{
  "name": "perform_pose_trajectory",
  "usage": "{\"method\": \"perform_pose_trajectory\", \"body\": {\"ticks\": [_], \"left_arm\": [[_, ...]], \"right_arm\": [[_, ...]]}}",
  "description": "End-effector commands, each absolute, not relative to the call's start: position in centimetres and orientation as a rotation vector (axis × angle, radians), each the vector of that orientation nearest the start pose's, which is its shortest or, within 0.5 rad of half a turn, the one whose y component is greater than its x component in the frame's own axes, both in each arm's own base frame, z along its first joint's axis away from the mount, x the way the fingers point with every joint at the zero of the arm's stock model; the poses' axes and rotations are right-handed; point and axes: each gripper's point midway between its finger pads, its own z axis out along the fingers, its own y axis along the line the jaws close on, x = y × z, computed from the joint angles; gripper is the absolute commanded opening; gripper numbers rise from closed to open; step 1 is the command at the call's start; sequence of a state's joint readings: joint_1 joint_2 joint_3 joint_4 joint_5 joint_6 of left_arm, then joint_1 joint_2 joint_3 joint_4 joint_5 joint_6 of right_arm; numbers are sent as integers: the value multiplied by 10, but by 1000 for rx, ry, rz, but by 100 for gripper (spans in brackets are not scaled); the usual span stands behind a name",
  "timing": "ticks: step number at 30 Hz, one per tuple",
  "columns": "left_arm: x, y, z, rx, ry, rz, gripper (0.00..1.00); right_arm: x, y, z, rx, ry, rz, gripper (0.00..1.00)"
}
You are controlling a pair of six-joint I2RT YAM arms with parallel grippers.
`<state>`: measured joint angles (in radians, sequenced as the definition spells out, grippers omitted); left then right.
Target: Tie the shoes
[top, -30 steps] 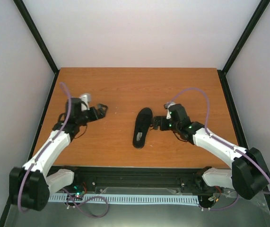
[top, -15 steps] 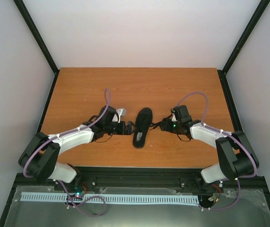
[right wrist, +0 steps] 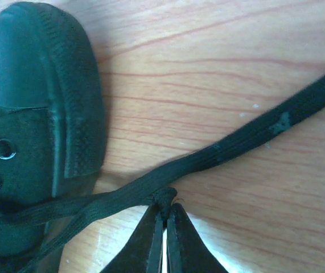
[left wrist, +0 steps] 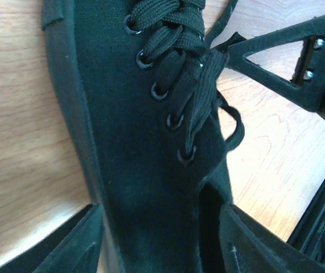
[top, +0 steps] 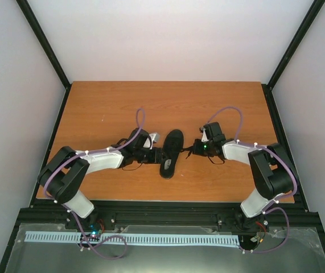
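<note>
Shoe [top: 172,152] lies mid-table [top: 111,102] between the two arms, toe pointing away from the bases. The right gripper [right wrist: 165,206] is pinched closed on a lace [right wrist: 247,133] just beside the shoe, holding it only by the very fingertips. The left gripper [left wrist: 162,242] is half open and closing, one finger on each side of the shoe near its opening. The likely trouble is that a thin flat lace held so shallowly may slip out under a pull. Unless the left gripper clamps the shoe firmly, a tug could also drag or tip it instead of drawing the lace. The left fingers could snag the crossed lacing as they close here. No brand or writing is readable, and a pale patch [top: 166,165] inside the shoe is too small to make out.
</note>
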<state>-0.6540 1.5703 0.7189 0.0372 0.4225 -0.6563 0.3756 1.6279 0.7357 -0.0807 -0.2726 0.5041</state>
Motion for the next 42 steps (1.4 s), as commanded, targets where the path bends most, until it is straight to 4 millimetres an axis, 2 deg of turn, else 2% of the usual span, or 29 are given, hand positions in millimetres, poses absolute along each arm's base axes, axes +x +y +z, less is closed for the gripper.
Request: {"method": "perform_pose_trajectory", "body": {"ticks": [1,5,7,9,14,19,20,21,22,23,24,25,26,27,29,31,32,35,37,39,42], "left_arm": [[271,-317,76,296,2536,-1104,51],[276,-316,69,286,2550,-1046,27],[277,-314,73,282,2530,-1039,20],[276,-313,78,291,2512,-1043,13],[259,-313,76,313,2535,-1096,5],[228,-320,79,390,2557,-1086,6],[223,-321,82,401,2553,-1077,8],[220,-321,86,406,2546,-1065,12],[220,-319,92,401,2531,-1055,23],[222,-314,98,386,2521,-1031,37],[223,-306,104,368,2517,-984,62],[227,-300,113,352,2493,-940,79],[232,-292,125,335,2461,-890,91],[236,-284,138,319,2428,-846,98],[244,-268,166,304,2349,-757,100],[253,-249,195,296,2263,-648,100],[258,-240,207,308,2220,-580,100],[273,-212,244,283,2106,-425,100],[281,-199,266,264,2048,-380,100],[290,-185,284,222,2010,-357,100],[304,-157,305,114,1982,-326,100]], "right_arm": [[343,184,54,-9,2568,669,3],[341,169,96,-36,2502,573,3],[333,159,109,-44,2490,518,3],[323,150,115,-47,2500,475,3],[287,136,104,-2,2585,460,3],[255,115,85,99,2657,400,4],[252,111,84,121,2655,375,6],[250,106,84,147,2652,351,16],[250,101,85,177,2643,324,34],[250,95,86,213,2629,289,51],[251,91,88,239,2615,276,68],[253,90,91,255,2596,275,77],[257,92,96,257,2573,289,83],[261,94,101,250,2547,308,86],[269,96,110,259,2486,331,92],[278,101,119,234,2427,372,94],[282,103,123,227,2403,380,99],[295,103,132,240,2346,372,100],[303,106,137,235,2328,381,100],[310,114,137,202,2334,404,100],[319,125,125,164,2395,418,100]]}}
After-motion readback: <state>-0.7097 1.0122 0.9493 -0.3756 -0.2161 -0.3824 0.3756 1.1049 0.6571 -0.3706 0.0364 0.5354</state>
